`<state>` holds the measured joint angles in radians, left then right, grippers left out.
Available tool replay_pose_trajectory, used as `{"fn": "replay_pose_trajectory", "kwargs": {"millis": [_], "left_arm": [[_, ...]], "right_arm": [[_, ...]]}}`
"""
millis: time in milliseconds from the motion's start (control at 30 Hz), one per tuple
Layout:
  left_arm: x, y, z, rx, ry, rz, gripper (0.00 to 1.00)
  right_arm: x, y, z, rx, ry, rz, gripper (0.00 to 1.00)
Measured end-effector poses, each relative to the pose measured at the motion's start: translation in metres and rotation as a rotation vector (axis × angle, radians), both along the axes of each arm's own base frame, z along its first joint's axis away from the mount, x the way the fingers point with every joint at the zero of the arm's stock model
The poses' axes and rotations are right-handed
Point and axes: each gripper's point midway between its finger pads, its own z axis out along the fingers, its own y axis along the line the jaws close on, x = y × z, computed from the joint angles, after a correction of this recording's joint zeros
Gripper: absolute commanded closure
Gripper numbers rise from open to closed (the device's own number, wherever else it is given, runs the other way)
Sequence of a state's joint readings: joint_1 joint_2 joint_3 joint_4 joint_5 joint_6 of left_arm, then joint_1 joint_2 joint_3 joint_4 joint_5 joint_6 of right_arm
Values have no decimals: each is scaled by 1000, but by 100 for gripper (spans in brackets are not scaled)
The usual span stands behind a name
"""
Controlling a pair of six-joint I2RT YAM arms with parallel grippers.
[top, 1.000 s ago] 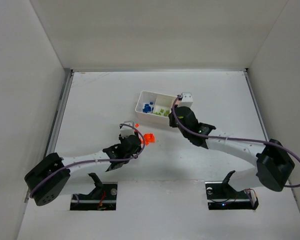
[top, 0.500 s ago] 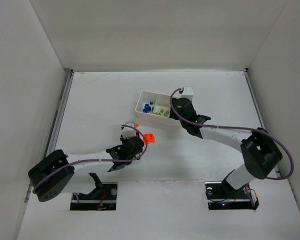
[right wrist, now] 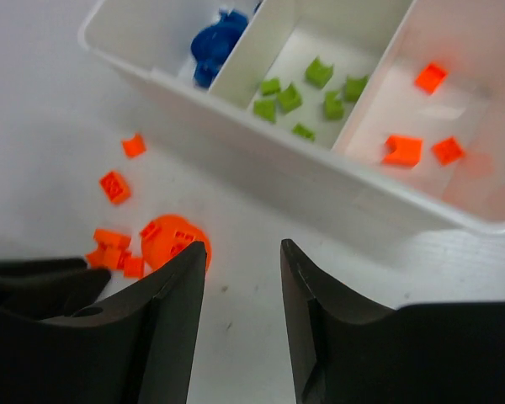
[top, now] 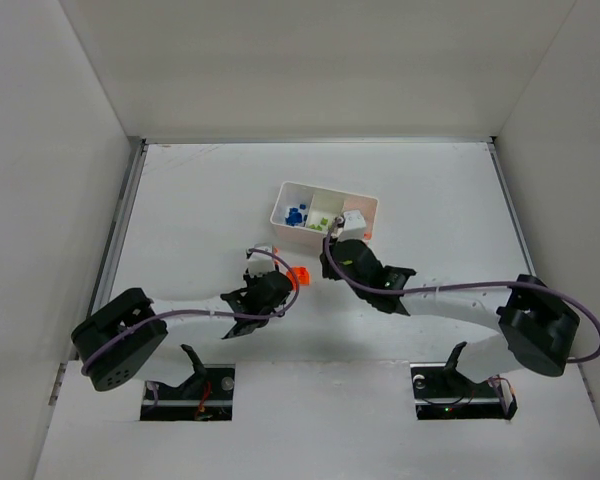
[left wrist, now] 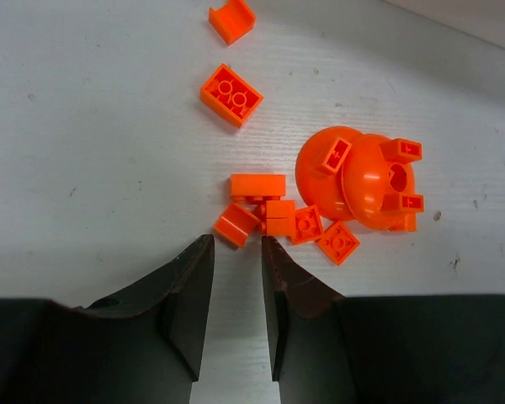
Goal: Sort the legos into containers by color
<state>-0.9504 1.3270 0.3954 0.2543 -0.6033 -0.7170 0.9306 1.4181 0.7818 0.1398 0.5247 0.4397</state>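
Loose orange legos lie in a cluster beside a larger round orange piece on the table. Two more orange bricks sit apart further out. My left gripper stands just short of the cluster, its jaws a narrow gap apart with nothing between them; one small brick lies right at the tips. The white tray holds blue pieces in its left compartment, green bricks in the middle and orange bricks on the right. My right gripper is open and empty, in front of the tray.
In the top view the tray sits mid-table, with the orange pile to its near left. The left gripper and right gripper flank the pile closely. White walls surround the table.
My right gripper has left the tray's right compartment, opened, and swung back toward the orange pile. My left gripper has narrowed and edged closer to the cluster.
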Motion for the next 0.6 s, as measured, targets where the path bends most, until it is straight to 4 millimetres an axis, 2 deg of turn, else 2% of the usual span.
{"fn": "replay_pose_trajectory", "kwargs": {"millis": [67,167,433,600], "left_arm": [[3,2,0,-1,-2,11,74],[8,2,0,6,-6,19,77],[14,2,0,19,-17,17,81],[15,3,0,26,-18,14,87]], "right_arm": [[-16,6,-14,-3,32,32,53],[-29,11,-33,-2,76,49,53],[-41,22,-70,-15,164,59,43],[-50,32,-94,-41,219,107,41]]}}
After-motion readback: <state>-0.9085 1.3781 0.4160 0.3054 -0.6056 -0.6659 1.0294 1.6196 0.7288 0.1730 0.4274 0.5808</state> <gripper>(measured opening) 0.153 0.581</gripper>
